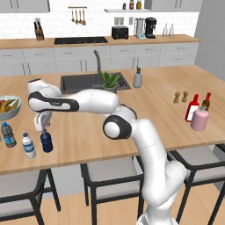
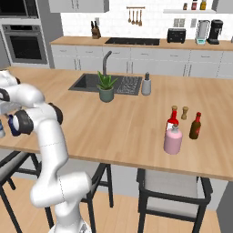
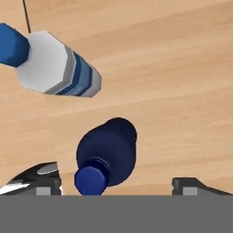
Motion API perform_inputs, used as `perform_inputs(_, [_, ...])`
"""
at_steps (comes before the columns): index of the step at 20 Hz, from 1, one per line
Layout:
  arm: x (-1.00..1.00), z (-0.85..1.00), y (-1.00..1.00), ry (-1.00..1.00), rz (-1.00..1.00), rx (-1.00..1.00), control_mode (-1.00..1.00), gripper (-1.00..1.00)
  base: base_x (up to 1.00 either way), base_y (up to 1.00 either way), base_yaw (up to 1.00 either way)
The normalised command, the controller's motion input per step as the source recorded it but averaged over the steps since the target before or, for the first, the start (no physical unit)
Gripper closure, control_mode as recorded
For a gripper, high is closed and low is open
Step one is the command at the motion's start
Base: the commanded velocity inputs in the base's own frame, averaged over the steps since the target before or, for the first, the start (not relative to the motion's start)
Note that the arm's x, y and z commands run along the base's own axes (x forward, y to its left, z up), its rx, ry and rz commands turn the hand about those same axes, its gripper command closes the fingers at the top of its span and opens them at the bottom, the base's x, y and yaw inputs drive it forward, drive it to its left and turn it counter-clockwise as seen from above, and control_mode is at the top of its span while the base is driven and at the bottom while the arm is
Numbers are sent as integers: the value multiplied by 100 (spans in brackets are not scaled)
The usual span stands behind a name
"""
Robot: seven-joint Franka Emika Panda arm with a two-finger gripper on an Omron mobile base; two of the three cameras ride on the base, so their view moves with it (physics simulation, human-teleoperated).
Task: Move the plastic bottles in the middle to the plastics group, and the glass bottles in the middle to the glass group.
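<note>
The dark navy plastic bottle (image 1: 46,141) stands on the island's left end, beside the blue-capped white bottle (image 1: 28,146) and the blue-capped grey bottle (image 1: 8,135). My gripper (image 1: 43,126) hangs just above the navy bottle. In the hand view the navy bottle (image 3: 107,154) stands free between my wide-apart fingertips, so the gripper (image 3: 116,184) is open. A white, blue-labelled bottle with a blue cap (image 3: 57,68) is at the upper left. The pink glass bottle (image 1: 200,118) (image 2: 173,140) stands at the right end by the red bottle (image 1: 192,108) and the brown bottle (image 1: 206,102).
A fruit bowl (image 1: 9,107) sits behind the plastic bottles at the far left. Two pepper shakers (image 1: 180,96) stand behind the glass bottles. A sink (image 1: 83,82), a potted plant (image 1: 110,81) and a soap dispenser (image 1: 137,78) are at the back. Stools line the counter's near edge.
</note>
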Motion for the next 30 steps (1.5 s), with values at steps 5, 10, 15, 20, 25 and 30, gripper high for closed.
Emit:
perform_inputs(5, [-18, 35, -31, 0, -8, 0, -100, -100, 0, 0, 0])
perform_inputs(10, [-20, 16, -84, 0, -19, 0, -100, -100, 0, 0, 0])
perform_inputs(15, [-29, 0, -100, 0, -24, 0, -100, -100, 0, 0, 0])
perform_inputs(20, [-16, 0, -100, 0, -29, 0, -100, -100, 0, 0, 0])
perform_inputs(25, [-14, 0, -100, 0, -30, 0, -100, -100, 0, 0, 0])
perform_inputs(30, [-2, 5, -92, 0, -29, -1, -100, -100, 0, 0, 0])
